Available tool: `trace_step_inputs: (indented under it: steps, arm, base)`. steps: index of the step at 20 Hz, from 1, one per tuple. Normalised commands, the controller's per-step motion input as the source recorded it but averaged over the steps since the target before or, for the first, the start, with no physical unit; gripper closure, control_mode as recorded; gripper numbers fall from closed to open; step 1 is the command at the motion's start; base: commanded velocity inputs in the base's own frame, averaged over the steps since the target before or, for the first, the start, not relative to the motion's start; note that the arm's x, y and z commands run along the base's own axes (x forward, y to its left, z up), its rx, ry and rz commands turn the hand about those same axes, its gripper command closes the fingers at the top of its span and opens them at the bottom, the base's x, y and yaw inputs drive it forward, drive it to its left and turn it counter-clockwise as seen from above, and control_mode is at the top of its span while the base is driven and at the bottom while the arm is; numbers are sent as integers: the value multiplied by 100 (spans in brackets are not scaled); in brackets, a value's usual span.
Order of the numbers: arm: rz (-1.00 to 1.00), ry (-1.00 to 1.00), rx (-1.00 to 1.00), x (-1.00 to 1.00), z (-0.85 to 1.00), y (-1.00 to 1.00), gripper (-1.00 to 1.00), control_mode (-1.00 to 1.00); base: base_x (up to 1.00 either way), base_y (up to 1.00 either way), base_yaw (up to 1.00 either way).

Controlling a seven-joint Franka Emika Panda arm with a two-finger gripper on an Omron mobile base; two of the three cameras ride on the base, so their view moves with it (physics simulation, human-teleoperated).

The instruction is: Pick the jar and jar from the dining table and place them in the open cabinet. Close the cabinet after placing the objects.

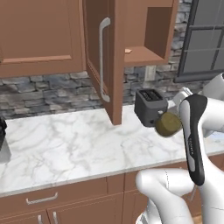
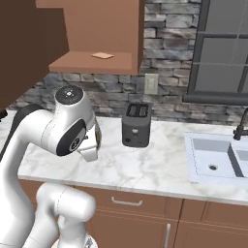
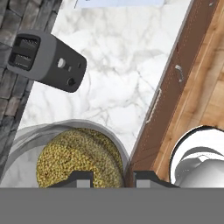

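Left base view: marble counter (image 1: 78,144); dark toaster (image 1: 150,106) by the stone wall; cabinet (image 1: 144,35) above, its door (image 1: 103,61) swung open and jutting over the counter. Jar (image 1: 168,124), olive-green filling, held in the air just in front of the toaster, beside the white arm (image 1: 194,131).

Right base view: toaster (image 2: 136,124) on the counter; sink (image 2: 218,157) to the right; open cabinet shelf (image 2: 92,62) bearing one small flat tan item (image 2: 102,55). The arm hides the jar.

Hand view: gripper (image 3: 107,178) jaws pinching the jar (image 3: 74,159), its rim between both fingertips (image 3: 78,179). Toaster (image 3: 48,61) ahead; drawer fronts (image 3: 170,100) alongside.
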Motion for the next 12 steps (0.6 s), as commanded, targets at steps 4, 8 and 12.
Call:
trace_step_inputs:
  steps: [4, 8, 12]
  arm:
    - [0, 0, 0, 0, 0, 0, 100, 100]
    - [0, 0, 0, 0, 0, 0, 100, 100]
    - [0, 0, 0, 0, 0, 0, 100, 100]
  base:
    - [12, -22, 14]
    - [7, -27, 17]
    - [8, -25, 18]
